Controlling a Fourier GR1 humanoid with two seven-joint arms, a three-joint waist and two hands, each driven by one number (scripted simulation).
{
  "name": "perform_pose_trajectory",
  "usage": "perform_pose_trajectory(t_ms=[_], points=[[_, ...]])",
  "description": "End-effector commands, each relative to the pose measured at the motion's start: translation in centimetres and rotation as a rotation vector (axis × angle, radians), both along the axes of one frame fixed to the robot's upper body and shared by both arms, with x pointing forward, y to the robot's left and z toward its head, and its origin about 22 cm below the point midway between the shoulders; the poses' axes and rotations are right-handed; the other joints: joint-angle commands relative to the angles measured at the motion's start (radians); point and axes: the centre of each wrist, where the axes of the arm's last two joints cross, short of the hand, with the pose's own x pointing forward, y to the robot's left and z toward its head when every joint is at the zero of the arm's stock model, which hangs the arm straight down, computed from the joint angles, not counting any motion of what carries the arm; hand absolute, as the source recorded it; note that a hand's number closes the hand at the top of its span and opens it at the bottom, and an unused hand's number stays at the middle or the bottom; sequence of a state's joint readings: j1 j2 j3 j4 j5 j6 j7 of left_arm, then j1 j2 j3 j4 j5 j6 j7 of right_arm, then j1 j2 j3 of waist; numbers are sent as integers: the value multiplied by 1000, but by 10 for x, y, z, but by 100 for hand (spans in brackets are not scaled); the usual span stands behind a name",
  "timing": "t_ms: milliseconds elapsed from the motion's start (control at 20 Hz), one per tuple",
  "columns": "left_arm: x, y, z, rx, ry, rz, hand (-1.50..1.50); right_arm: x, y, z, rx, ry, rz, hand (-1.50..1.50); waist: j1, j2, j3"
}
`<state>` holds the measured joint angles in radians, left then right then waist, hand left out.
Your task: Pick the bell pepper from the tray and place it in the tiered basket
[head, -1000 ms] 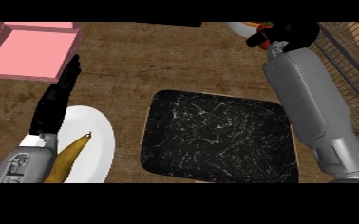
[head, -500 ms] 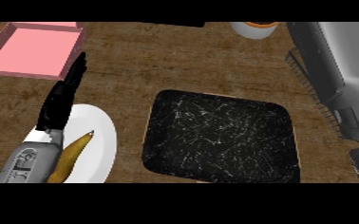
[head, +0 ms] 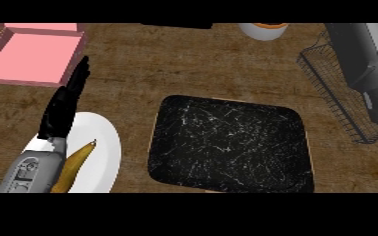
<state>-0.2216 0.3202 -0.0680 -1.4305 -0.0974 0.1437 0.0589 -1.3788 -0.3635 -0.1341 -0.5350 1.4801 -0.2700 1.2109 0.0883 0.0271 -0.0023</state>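
Tray (head: 229,147) sat dead centre on the counter, black and scratched, and there was no bell pepper on it. I couldn't find the pepper anywhere in the head view. My right forearm (head: 354,50) ran along the far right edge, over the wire tiered basket (head: 332,92), but my right hand was out of sight past the frame, so I couldn't tell whether it had the pepper.

My left hand (head: 63,107) lay at the left with its fingers straight and nothing in it, over the left rim of the white plate (head: 107,145). A long yellow fruit (head: 74,162) lay on that plate, just beside my wrist. A pink box (head: 37,55) sat beyond my fingertips and a white cup (head: 263,30) stood at the far edge, both out of the play.

On handling, this was my read. A bell pepper is light and hollow, with stiff walls and waxy skin, so I expected it to slip under smooth fingers. I'd have wrapped it round the widest part, fingers settled in the grooves between the lobes and thumb opposite. I'd have left the stem alone, since it snaps. Because a squeezed pepper can crack, I'd have set it down into the wire rather than let it fall.
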Motion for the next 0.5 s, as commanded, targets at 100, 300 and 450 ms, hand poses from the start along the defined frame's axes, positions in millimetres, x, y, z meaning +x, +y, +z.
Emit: perform_pose_trajectory(t_ms=[100,300,450], points=[[-1,7,-1,-8,9,18,0,8,-10,-12,69,24,-177,150,-20,-1,1],[-2,8,-1,-2,7,25,0,9,-48,-17,-28,170,-298,150,-29,-4,1],[-2,19,0,14,22,42,0,9,-61,-17,-86,291,-379,150,-44,-11,0]])
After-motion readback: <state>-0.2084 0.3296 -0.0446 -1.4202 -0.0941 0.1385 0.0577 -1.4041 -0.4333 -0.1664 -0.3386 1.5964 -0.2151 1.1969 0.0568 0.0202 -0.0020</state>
